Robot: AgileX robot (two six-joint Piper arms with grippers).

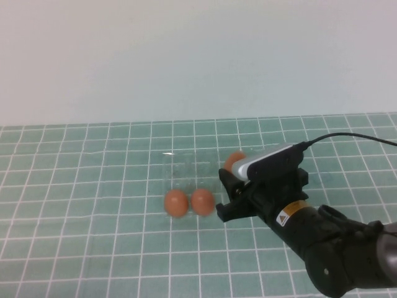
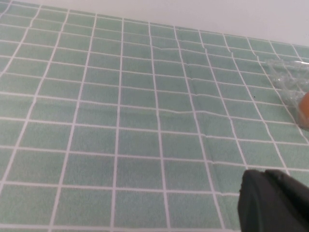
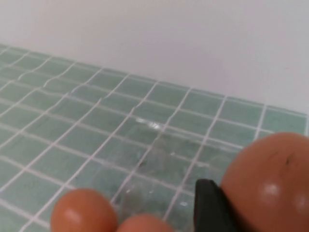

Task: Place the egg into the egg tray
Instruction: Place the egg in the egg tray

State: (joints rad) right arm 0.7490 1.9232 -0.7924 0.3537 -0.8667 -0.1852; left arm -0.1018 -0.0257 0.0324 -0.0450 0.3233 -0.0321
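Black right arm (image 1: 329, 248), grey wrist camera, yellow warning sticker, black cable.

We see a table (image 1: 93, 248) covered in green square tiles with white grid lines, a plain pale wall (image 1: 186, 56) behind it, even diffuse lighting.
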